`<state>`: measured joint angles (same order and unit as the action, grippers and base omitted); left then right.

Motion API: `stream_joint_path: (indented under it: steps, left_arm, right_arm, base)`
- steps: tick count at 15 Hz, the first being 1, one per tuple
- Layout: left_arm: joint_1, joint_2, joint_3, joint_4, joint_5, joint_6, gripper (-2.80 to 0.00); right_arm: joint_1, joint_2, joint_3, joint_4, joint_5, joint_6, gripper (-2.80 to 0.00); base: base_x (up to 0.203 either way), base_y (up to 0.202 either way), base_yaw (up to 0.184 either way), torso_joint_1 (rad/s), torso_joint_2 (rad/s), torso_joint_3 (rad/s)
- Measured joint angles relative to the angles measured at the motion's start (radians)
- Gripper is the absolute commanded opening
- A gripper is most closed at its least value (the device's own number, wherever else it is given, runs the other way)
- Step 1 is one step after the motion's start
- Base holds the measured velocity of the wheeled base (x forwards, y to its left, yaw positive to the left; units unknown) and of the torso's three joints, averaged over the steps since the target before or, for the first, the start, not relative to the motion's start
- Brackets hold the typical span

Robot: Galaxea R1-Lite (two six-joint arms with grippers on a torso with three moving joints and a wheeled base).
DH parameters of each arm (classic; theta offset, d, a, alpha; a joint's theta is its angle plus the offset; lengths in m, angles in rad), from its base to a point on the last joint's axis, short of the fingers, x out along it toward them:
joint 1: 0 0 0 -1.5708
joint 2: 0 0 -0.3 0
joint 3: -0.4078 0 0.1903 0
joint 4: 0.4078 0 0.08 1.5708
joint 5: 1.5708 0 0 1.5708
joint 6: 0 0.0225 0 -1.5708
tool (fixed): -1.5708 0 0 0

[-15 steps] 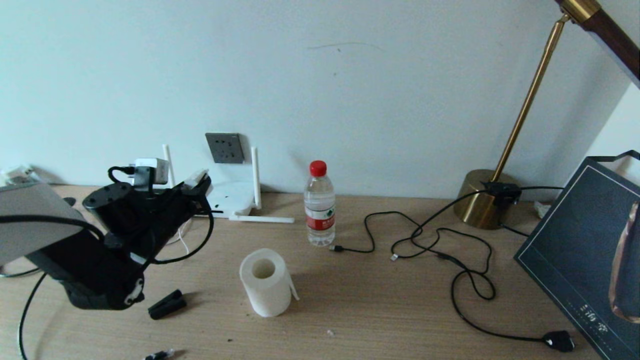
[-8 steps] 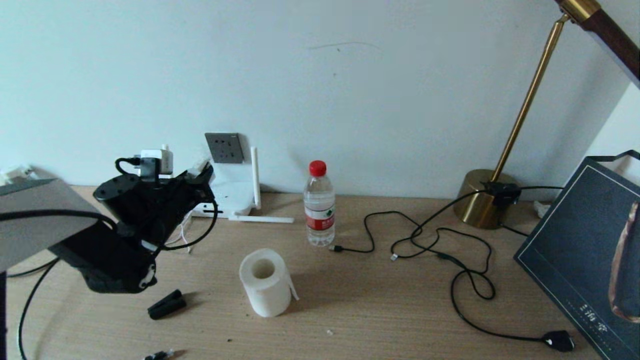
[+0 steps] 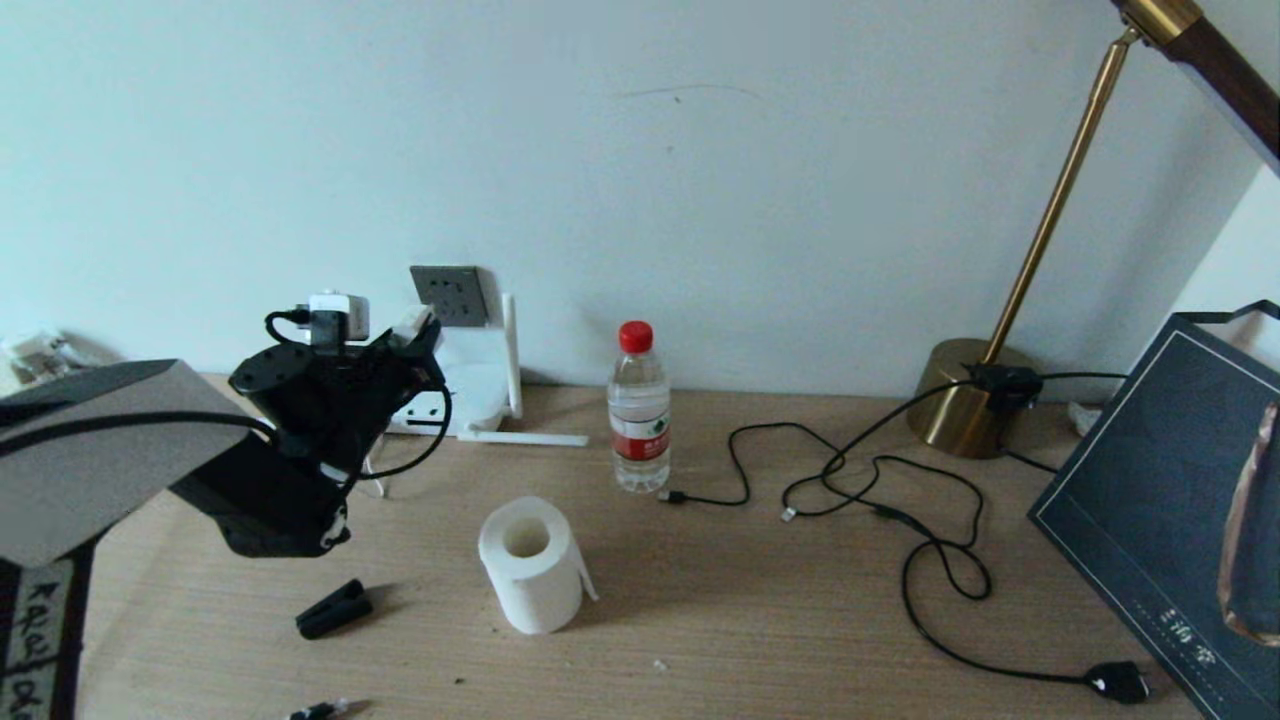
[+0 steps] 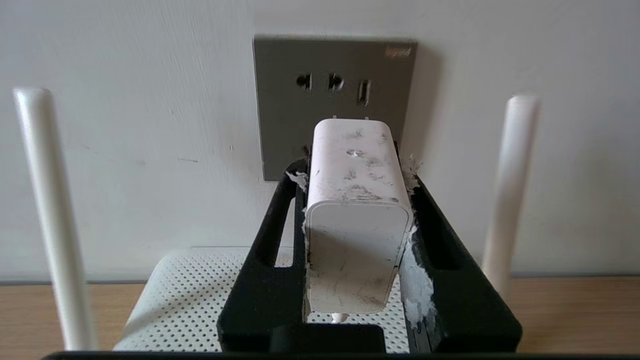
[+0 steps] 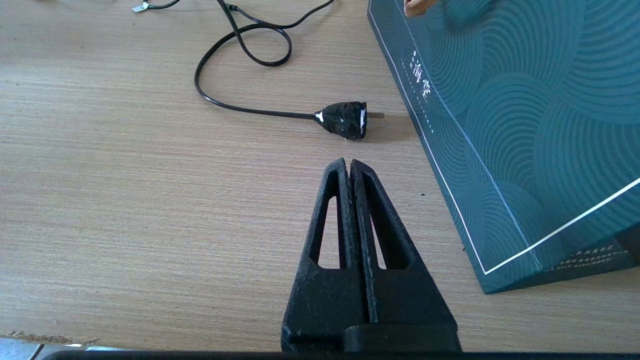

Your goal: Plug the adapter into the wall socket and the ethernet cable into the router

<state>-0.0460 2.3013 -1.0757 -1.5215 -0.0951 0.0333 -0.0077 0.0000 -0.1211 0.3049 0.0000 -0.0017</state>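
My left gripper (image 4: 355, 169) is shut on the white adapter (image 4: 356, 215), holding it by both sides. The adapter's prongs point at the lower half of the dark grey wall socket (image 4: 285, 100), very close; I cannot tell if they touch. In the head view the adapter (image 3: 413, 324) hangs just left of the wall socket (image 3: 449, 295), above the white router (image 3: 475, 385). Two router antennas (image 4: 50, 215) stand either side. A small black plug with a pale tip (image 3: 320, 710), apparently the ethernet cable's end, lies at the table's front edge. My right gripper (image 5: 348, 162) is shut and empty over the table.
A paper roll (image 3: 530, 565), a black clip (image 3: 333, 608) and a water bottle (image 3: 639, 410) stand mid-table. Thin black cables (image 3: 880, 500) trail to a black power plug (image 3: 1118, 682). A brass lamp base (image 3: 965, 400) and a dark teal box (image 3: 1170, 500) fill the right.
My left arm has moved right and toward the wall, carrying the adapter from beside the router's left antenna up to the wall socket. Nothing else has moved.
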Motion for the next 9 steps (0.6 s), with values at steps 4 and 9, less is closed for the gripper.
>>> stream_joint_path:
  steps: [4,9]
  left_arm:
    - [0.000,0.039,-0.060,0.000,-0.001,0.000,-2.80]
    - [-0.006,0.051,-0.122,0.040,0.000,0.000,-2.80]
  right_arm:
    - [0.000,0.000,0.000,0.000,0.000,-0.001,-2.80]
    - [0.000,0.000,0.000,0.000,0.000,0.000,-2.80]
  base:
    - [0.000,0.000,0.000,0.000,0.00,0.000]
    - [0.000,0.000,0.000,0.000,0.00,0.000]
